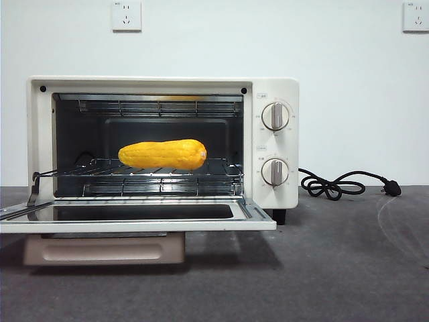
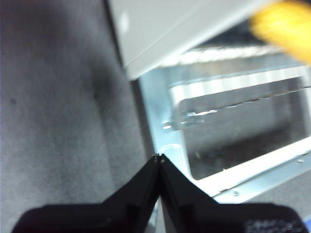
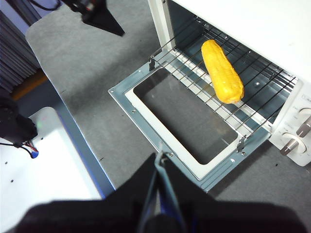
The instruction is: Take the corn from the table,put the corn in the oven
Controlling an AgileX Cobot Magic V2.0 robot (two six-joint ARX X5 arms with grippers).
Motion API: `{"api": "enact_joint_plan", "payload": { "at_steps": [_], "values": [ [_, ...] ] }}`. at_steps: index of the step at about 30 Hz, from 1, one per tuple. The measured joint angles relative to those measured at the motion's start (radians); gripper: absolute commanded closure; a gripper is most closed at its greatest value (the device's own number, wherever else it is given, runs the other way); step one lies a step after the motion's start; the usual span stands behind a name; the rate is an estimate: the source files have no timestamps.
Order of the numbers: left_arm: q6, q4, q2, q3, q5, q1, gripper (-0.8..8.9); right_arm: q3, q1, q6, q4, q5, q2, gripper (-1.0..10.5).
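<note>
Both grippers' fingers [image 2: 159,158] [image 3: 163,156] closed, empty

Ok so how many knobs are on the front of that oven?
2. Both sit on the oven's right-hand control panel: the upper knob near the top, the lower knob directly beneath it, level with the wire rack holding the corn. None appear hidden.

I see the corn [image 1: 163,154] lying lengthwise on the rack [image 1: 137,172] inside the oven [image 1: 271,144]; its door [image 1: 134,217] lies open toward the table's [image 1: 348,268] front, cord [image 1: 335,184] trailing right.
</note>
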Motion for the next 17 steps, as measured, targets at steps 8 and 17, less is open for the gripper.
{"api": "enact_joint_plan", "payload": {
  "at_steps": [8,17],
  "values": [
    [0.000,0.000,0.186,0.000,0.000,0.000,8.22,0.000,0.000,-0.015,0.000,-0.006,0.000,9.5],
    [0.008,-0.033,0.298,-0.001,0.000,0.000,8.22,0.000,0.000,-0.015,0.000,-0.005,0.000,9.5]
  ]
}}
